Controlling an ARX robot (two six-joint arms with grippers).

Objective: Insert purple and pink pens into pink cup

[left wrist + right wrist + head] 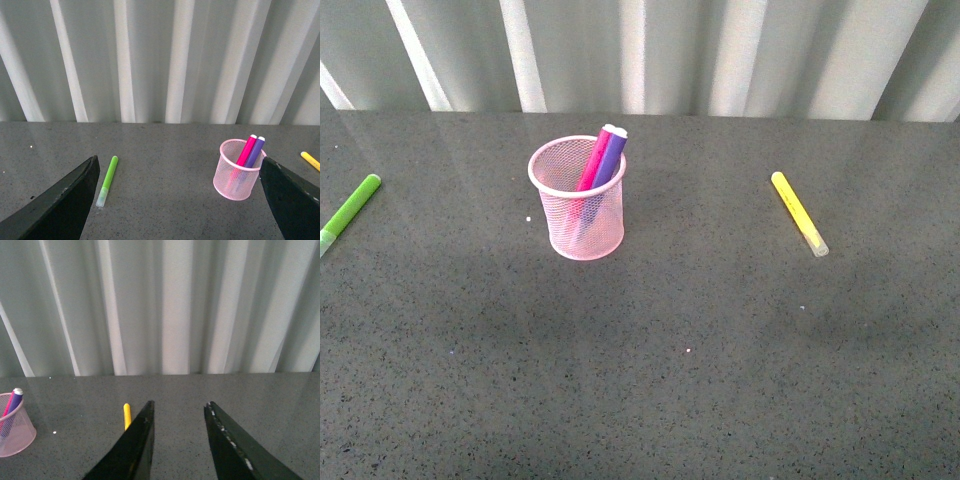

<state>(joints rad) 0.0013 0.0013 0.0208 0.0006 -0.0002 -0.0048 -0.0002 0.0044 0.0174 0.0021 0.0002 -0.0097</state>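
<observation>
Front view: purple and magenta-pink pens upright-tilted inside pale pink wire-mesh cup. Left gripper jaws spread wide; right gripper jaws parted, empty.

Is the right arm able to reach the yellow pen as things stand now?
Probably yes. The yellow pen lies alone on the table, on the right side, apart from the pink cup. The right gripper is open and empty, with the pen just ahead.
</observation>
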